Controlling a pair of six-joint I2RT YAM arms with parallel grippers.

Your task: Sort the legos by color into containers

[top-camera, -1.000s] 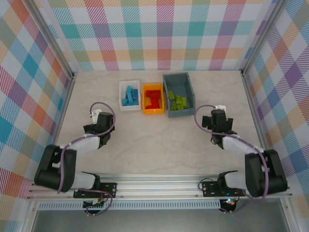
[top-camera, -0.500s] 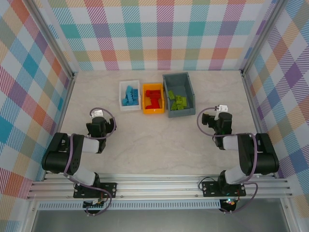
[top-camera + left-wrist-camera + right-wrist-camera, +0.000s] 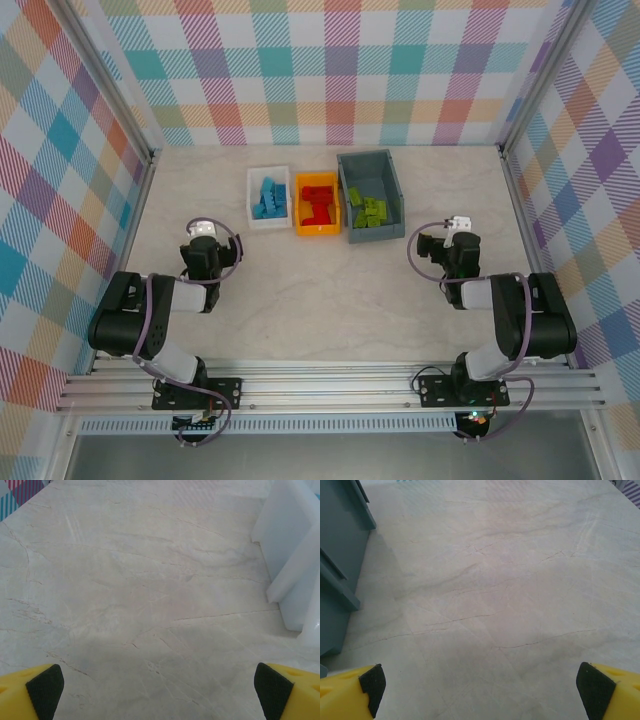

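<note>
While left hand (image 3: 159,687) gapes, white container (image 3: 295,555) stands near, seemingly forward-right.

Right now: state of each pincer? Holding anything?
Left pincer: open, fingers wide apart, holding nothing.
Right pincer: open, fingers wide apart, holding nothing.

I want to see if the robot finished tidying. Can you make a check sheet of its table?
Surface: pale marbled table, no spills seen.
Job's things: blue legos in white bin, red legos in orange bin, green legos in grey bin.
Clutter: nothing seen.
Grippers: left gripper and right gripper open, holding nothing.
Cables: purple cables looped at the wrists.
Surroundings: plaid walls, metal rail in front.
</note>
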